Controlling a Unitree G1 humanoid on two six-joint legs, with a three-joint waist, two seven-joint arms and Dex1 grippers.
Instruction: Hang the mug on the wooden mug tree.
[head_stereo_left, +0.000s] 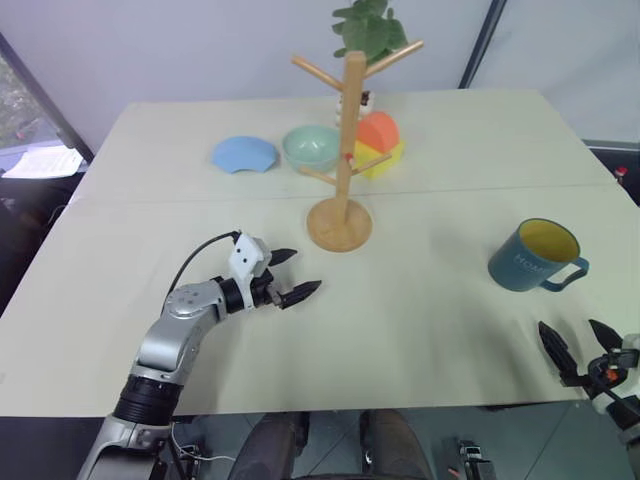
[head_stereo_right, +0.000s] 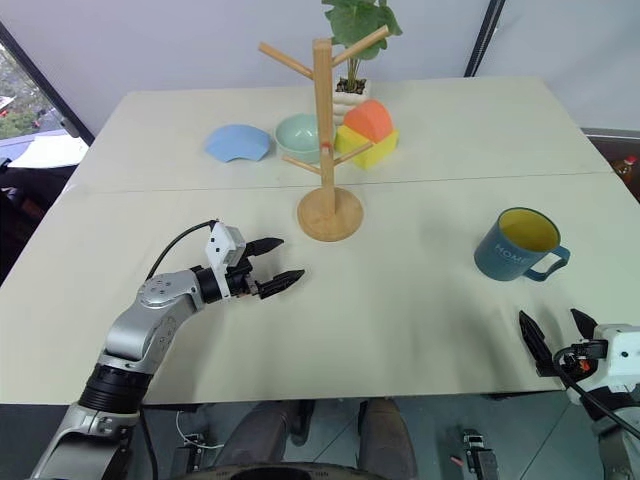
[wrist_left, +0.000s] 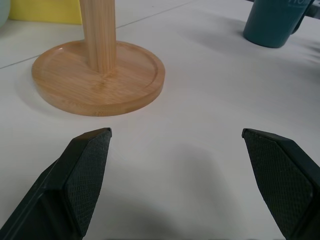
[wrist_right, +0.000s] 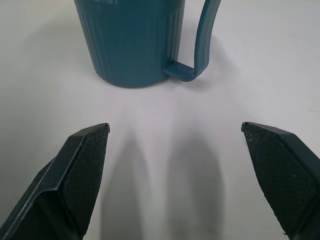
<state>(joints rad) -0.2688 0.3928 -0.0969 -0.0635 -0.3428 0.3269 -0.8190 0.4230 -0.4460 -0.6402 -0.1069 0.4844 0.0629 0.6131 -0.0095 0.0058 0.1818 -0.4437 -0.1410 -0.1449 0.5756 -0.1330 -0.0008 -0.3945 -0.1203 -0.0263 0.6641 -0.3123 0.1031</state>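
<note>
The dark teal mug (head_stereo_left: 533, 256) with a yellow inside stands upright on the table's right side, its loop handle (wrist_right: 201, 45) turned toward the near right. My right gripper (head_stereo_left: 579, 352) is open at the near right table edge, a short way in front of the mug, with nothing between its fingers. The wooden mug tree (head_stereo_left: 345, 150) stands mid-table on its round disc base (wrist_left: 100, 77), its pegs bare. Over the table left of centre my left gripper (head_stereo_left: 291, 274) is open and empty, pointing toward the tree's base.
Behind the tree sit a pale green bowl (head_stereo_left: 311, 147), a blue plate (head_stereo_left: 244, 154), an orange and yellow block (head_stereo_left: 378, 143) and a potted plant (head_stereo_left: 368, 28). Papers (head_stereo_left: 40, 162) lie off the table's far left. The near table edge runs just under both arms.
</note>
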